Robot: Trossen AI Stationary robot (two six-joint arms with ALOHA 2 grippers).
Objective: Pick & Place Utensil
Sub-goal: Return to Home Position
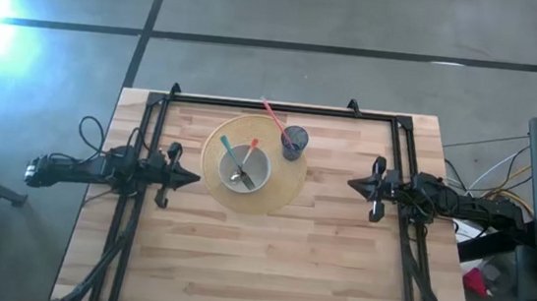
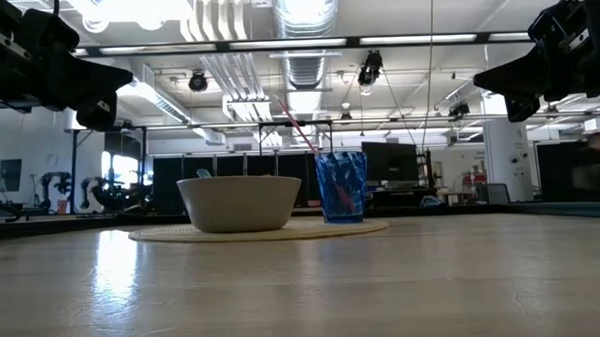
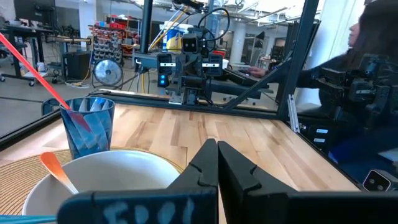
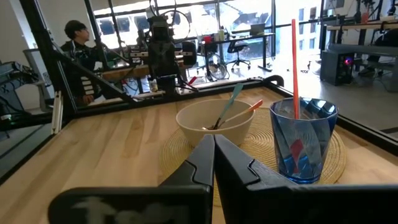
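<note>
A white bowl [image 1: 245,169] sits on a round woven placemat [image 1: 284,194] and holds two utensils, one with a teal handle [image 1: 231,151] and one with an orange handle [image 1: 250,152], both leaning on its rim. A blue tumbler [image 1: 295,141] stands on the mat's far right part with a red-handled utensil [image 1: 274,117] leaning in it. My left gripper [image 1: 197,177] hovers shut left of the bowl. My right gripper [image 1: 349,184] hovers shut right of the mat. Neither touches anything.
A black metal frame [image 1: 283,106] runs along the table's far edge and down both sides. Bare wood lies in front of the mat toward the near edge. A person [image 4: 79,43] sits beyond the table in the right wrist view.
</note>
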